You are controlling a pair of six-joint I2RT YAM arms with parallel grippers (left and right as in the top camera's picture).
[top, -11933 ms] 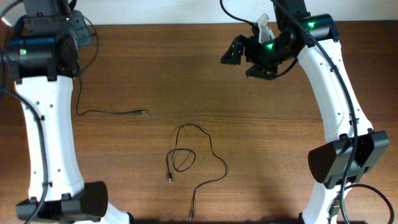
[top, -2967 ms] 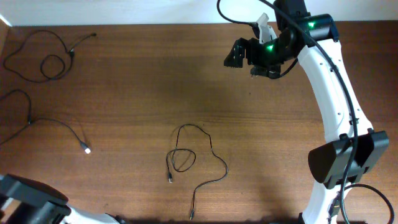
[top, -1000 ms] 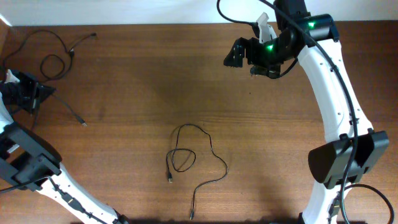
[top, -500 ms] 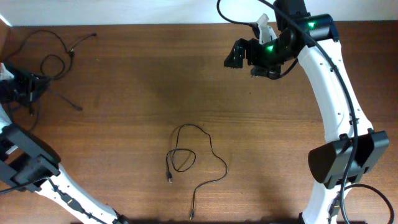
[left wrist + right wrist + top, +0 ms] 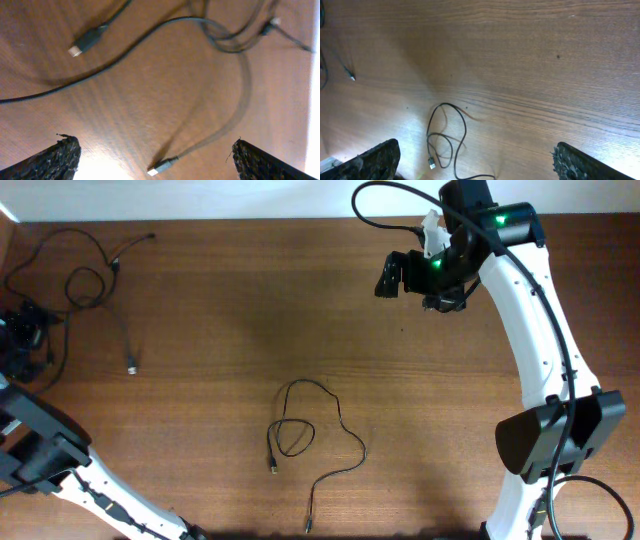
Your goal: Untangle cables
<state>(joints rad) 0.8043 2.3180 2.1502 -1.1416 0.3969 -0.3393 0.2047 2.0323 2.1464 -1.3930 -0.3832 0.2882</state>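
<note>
Wooden table (image 5: 530,60), looped black cable (image 5: 465,131) lower left, cable end (image 5: 351,77) far left, gripper (image 5: 477,160) spread wide

Table (image 5: 220,300): we're scanning the wood and reading nothing, only grain.
Cables (image 5: 150,33): no print we can make out on the cords or plugs.
Right arm (image 5: 540,330): no lettering, number or logo that we can read.
Left arm (image 5: 100,480): same here, nothing legible.
</note>
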